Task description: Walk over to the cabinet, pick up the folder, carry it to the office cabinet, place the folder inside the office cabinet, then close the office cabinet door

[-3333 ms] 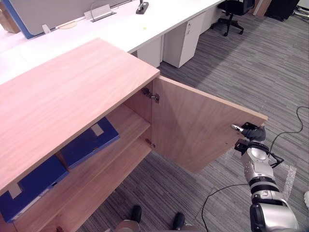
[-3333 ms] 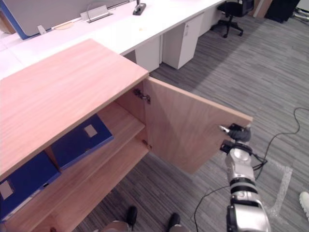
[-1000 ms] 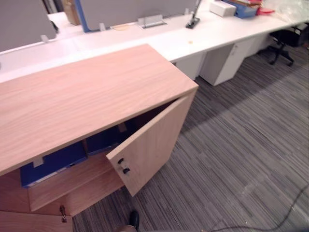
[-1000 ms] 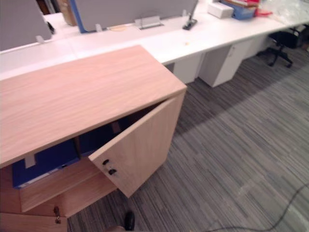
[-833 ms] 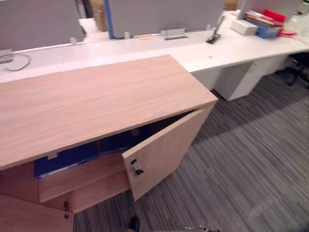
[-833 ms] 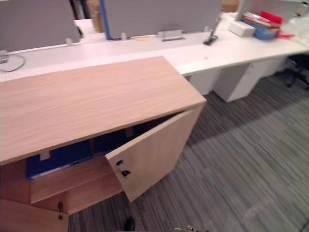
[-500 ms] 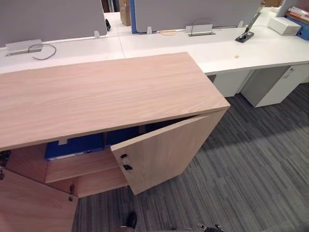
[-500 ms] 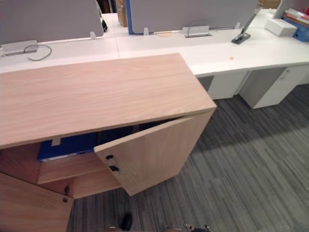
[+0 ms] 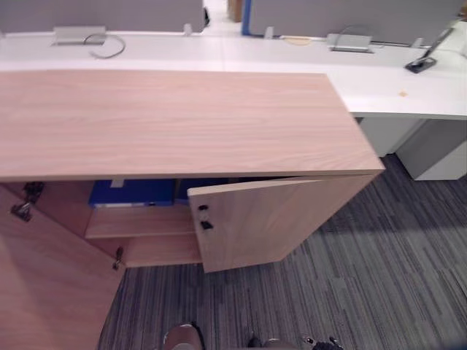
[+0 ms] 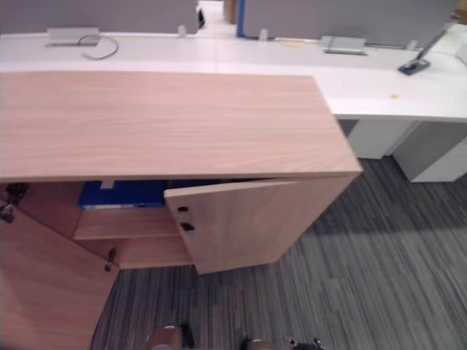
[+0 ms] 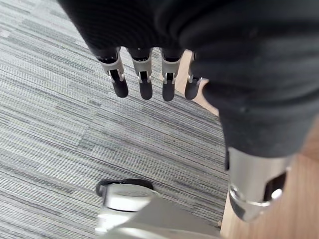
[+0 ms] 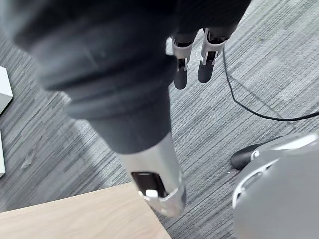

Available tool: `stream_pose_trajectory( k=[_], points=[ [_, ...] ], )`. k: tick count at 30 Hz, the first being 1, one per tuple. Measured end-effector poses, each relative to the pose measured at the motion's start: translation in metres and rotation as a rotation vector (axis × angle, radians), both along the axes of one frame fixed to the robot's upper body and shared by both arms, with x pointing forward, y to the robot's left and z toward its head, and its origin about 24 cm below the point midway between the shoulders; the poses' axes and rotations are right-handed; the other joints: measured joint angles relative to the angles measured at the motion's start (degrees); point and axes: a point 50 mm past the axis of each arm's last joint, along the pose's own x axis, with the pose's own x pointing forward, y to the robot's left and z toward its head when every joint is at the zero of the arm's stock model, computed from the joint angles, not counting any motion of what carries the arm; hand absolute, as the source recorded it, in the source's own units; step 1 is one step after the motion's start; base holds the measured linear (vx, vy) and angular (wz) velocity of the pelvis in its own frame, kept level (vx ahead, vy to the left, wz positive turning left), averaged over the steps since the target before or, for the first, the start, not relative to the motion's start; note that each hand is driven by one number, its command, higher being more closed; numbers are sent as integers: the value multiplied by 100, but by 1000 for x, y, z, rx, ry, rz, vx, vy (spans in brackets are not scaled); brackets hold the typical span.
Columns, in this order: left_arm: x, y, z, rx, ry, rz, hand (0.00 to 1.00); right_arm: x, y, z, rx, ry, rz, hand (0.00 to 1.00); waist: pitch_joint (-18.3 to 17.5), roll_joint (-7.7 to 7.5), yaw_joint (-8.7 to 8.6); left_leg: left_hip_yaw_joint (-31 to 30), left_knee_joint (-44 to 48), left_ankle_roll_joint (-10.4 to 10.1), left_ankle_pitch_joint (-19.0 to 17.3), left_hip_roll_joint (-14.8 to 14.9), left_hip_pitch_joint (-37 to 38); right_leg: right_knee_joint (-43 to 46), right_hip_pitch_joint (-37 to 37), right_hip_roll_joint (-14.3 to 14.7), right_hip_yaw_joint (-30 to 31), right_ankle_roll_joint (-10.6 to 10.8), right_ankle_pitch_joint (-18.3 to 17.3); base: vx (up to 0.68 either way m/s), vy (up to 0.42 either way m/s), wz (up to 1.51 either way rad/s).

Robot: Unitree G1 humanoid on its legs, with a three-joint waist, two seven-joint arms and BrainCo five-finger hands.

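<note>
Two hands, left hand (image 11: 142,82) and right hand (image 12: 207,62), hang with straight, empty fingers over grey carpet (image 11: 50,99) in the wrist views. Eye views show one cabinet (image 9: 175,120) with two doors, left door (image 9: 44,277) wide open and right door (image 9: 270,222) ajar. Two blue folders (image 9: 131,192) lie on its upper shelf (image 9: 139,222), one partly hidden.
</note>
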Motion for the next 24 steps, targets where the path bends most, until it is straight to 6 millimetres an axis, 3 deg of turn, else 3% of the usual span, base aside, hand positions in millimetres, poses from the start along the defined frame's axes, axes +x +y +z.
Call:
stream_pose_trajectory(
  k=[2, 4, 9, 14, 18, 21, 24],
  points=[
    [7, -2, 1, 5, -21, -41, 0, -7, -2, 0, -4, 13, -5, 0, -46, 60, -17, -252, -1177, 176, 660, -442, 384, -209, 34, -95, 141, -9, 73, 18, 109, 88],
    [8, -6, 0, -1, -18, -73, 0, -6, -8, 1, -19, 13, 16, 0, -107, 147, -6, -357, -1922, 241, 1064, -596, 660, -259, 45, -153, 64, 119, 153, 32, 122, 49],
    [10, -5, 1, 3, -7, -144, 0, 4, -6, 2, -27, 1, 127, 0, -91, 105, 12, -561, -1983, 308, 1123, -698, 705, -267, 221, -211, -39, 160, 229, -8, 32, 21],
    [12, -6, 0, 4, -6, -175, 0, 19, -8, 5, -49, -25, 216, 0, 1, 155, -30, -837, -1987, 322, 1138, -683, 752, 243, 128, -217, -22, 152, 225, -75, 0, 22],
    [14, -5, 2, 9, -19, -180, 0, 12, -11, 5, -56, -15, 208, 0, 51, 199, -61, -1716, -1984, 305, 1153, -663, 647, 1528, -403, -44, 911, 45, 155, -111, 1, 87],
    [14, -6, 3, 5, -35, -193, 0, 6, -12, 4, -50, 5, 201, 0, 46, 199, -65, -2217, -1976, 241, 1198, -751, 408, 1350, -348, 76, 1468, 53, -3, -78, -56, 108],
    [7, -7, 2, -7, -25, -198, 0, 13, -11, 4, -41, -15, 207, 0, 20, 141, 48, -2439, -1932, 131, 1545, -828, 79, 531, -63, 36, 1367, 70, -248, -48, -164, 56]
  ],
)
